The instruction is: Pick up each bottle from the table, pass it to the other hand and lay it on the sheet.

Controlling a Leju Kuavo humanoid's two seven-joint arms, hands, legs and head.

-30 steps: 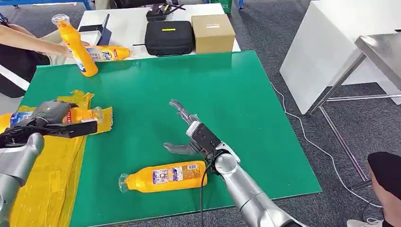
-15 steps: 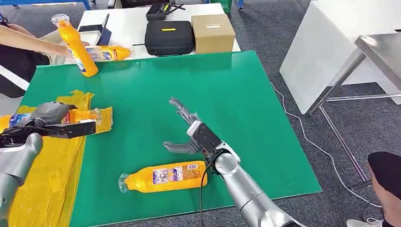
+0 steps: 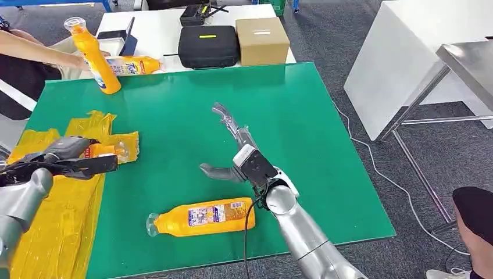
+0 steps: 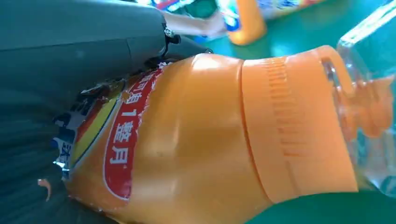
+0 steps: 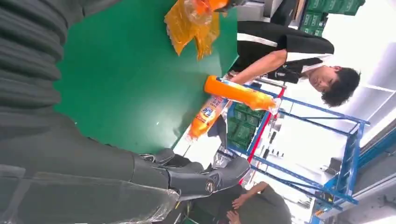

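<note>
Your left hand (image 3: pixel 55 156) clamps a glossy orange bottle (image 3: pixel 102 150) over the crinkled yellow sheet (image 3: pixel 55 221) | right hand (image 3: pixel 232 152) spread wide, empty, above the smooth green table (image 3: pixel 302 128)

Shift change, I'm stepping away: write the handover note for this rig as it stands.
Left hand holds an orange bottle low over the yellow sheet; not yet released.
Right hand is open, empty, above the green table.
A second bottle lies on its side near the table's front edge, beside the right forearm.
A person's hand holds a third bottle tilted at the far left corner, a fourth lying beside it.
Left: release this one, then do the rest.
</note>
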